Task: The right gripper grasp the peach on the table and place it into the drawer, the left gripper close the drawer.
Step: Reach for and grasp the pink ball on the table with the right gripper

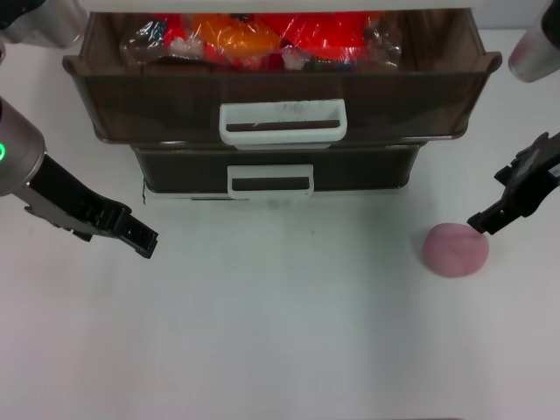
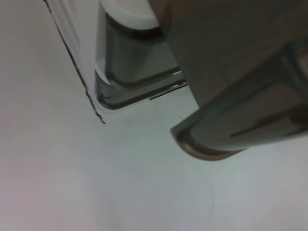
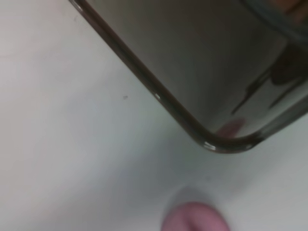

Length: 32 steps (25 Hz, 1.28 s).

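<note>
Peach (image 1: 455, 249) resting on tabletop (image 1: 280, 332), at 5 o'clock from open drawer (image 1: 282, 96). Right gripper (image 1: 483, 223) hovering over its 2 o'clock edge; jaws state: cannot tell. Advise centring overhead before descending. Left gripper (image 1: 140, 239) idle at 8 o'clock.

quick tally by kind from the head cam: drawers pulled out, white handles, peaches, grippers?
Drawers pulled out: 1, the deep drawer holding red and orange packets
White handles: 2, broad handle, narrower handle
Peaches: 1, peach on the table
Grippers: 2, left gripper, right gripper
Total: 6
</note>
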Available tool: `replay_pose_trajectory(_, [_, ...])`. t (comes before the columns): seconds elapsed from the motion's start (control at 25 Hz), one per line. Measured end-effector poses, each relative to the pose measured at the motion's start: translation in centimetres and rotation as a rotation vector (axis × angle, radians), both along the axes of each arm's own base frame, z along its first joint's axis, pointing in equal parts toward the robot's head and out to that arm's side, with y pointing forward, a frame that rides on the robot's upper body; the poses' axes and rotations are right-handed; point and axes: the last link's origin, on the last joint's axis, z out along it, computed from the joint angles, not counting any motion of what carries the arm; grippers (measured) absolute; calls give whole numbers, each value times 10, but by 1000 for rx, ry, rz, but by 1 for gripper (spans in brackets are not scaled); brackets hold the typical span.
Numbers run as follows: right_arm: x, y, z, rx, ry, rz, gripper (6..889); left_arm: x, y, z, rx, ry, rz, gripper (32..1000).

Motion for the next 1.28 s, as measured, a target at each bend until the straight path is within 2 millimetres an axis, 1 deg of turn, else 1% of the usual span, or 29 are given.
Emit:
replay_pose_trajectory(0.24, [-5, 1, 7, 45, 27, -18, 857, -1, 0, -2, -5, -3, 9, 884])
replay_pose_trajectory(0.48, [-3, 0, 15, 73, 52, -66, 857, 0, 1, -2, -4, -8, 8, 884])
replay_pose_trajectory(0.72, [-1, -1, 15, 73, 55, -68, 856, 1, 1, -2, -5, -9, 5, 884])
replay_pose_trajectory(0.76, [5, -3, 14, 79, 55, -78, 856, 2, 0, -2, -6, -9, 1, 884])
replay_pose_trajectory(0.8, [5, -3, 14, 79, 55, -78, 856, 3, 0, -2, -6, -8, -1, 884])
replay_pose_trajectory(0.92, [19, -8, 11, 82, 53, -96, 856, 3, 0, -3, -9, -9, -4, 884])
replay_pose_trajectory(1.16, [47, -13, -5, 76, 40, -142, 857, 2, -1, -2, -11, -8, -2, 884])
replay_pose_trajectory(1.28, [51, -15, -8, 87, 46, -150, 857, 2, -2, -2, -15, -8, -2, 884])
